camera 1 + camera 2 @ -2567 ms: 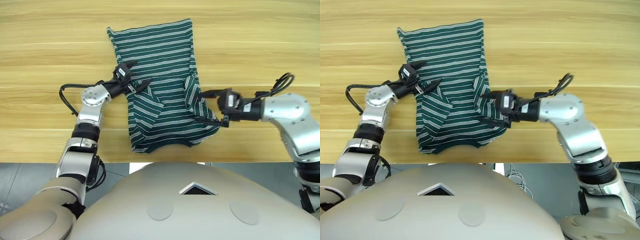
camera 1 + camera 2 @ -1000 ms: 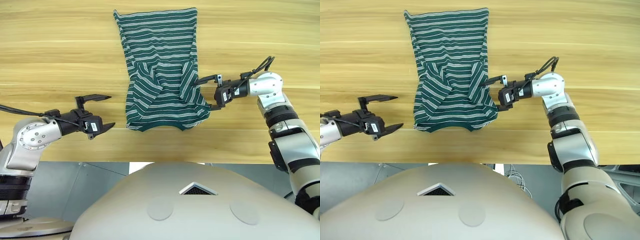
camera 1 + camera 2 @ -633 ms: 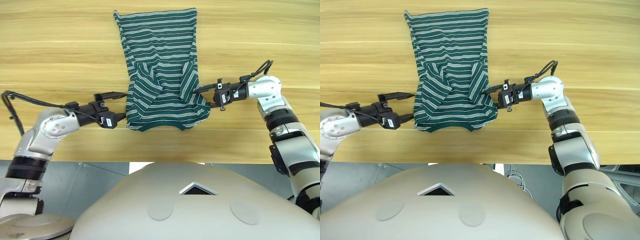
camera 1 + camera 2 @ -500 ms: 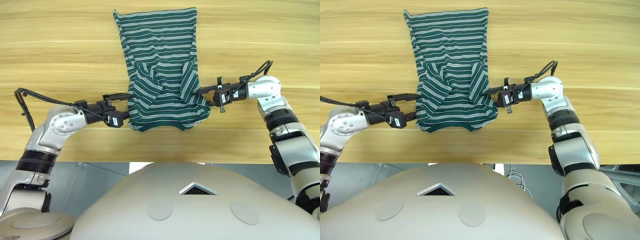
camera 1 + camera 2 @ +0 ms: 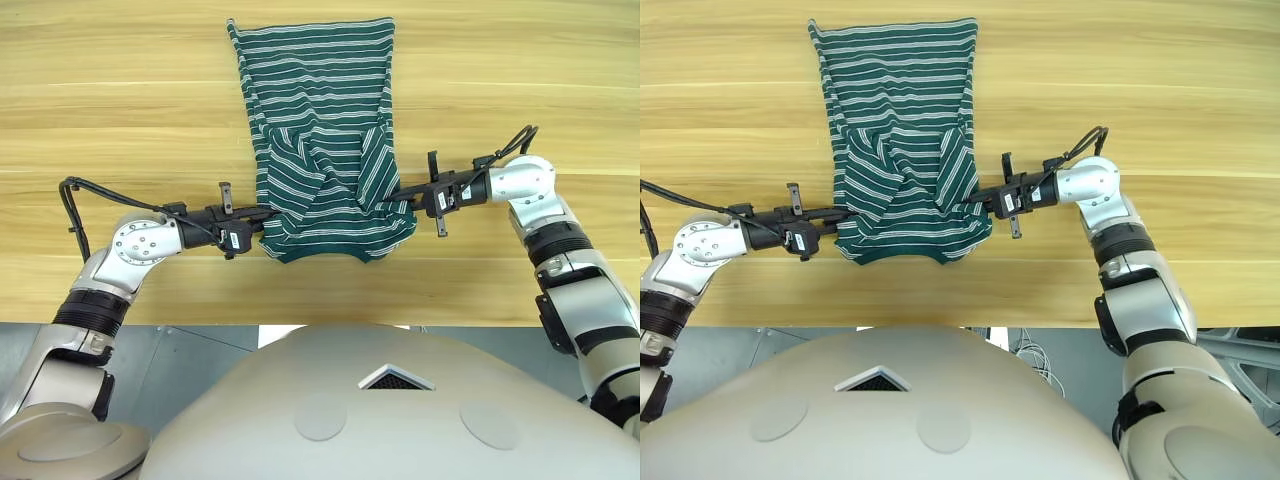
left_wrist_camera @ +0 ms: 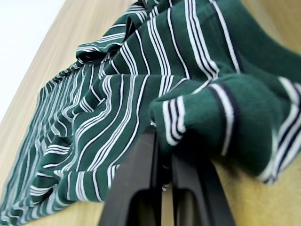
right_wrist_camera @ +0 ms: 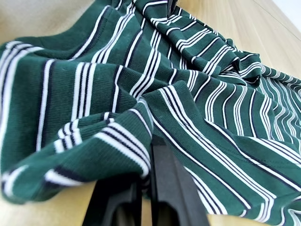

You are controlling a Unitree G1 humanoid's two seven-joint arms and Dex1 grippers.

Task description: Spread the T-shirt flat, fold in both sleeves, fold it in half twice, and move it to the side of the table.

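Note:
A dark green T-shirt (image 5: 322,110) with white stripes lies lengthwise on the wooden table (image 5: 120,90), sleeves folded in and the near part rumpled. My left gripper (image 5: 262,212) lies low at the shirt's near left edge. In the left wrist view its fingers (image 6: 141,188) stand pressed together with a fold of striped cloth (image 6: 197,113) pinched between them. My right gripper (image 5: 400,193) is at the near right edge, its fingers (image 7: 164,193) likewise shut on a fold of the shirt (image 7: 108,117). Cloth covers the fingertips of both.
The table's near edge (image 5: 200,322) runs just below both grippers. Wood stretches wide to the left and right of the shirt. A black cable loops from each wrist (image 5: 75,205) (image 5: 510,140).
My left arm swung in from the left to the shirt's near left edge and shut on it. The right gripper turned and shut on the right edge. The shirt's near part drew narrower.

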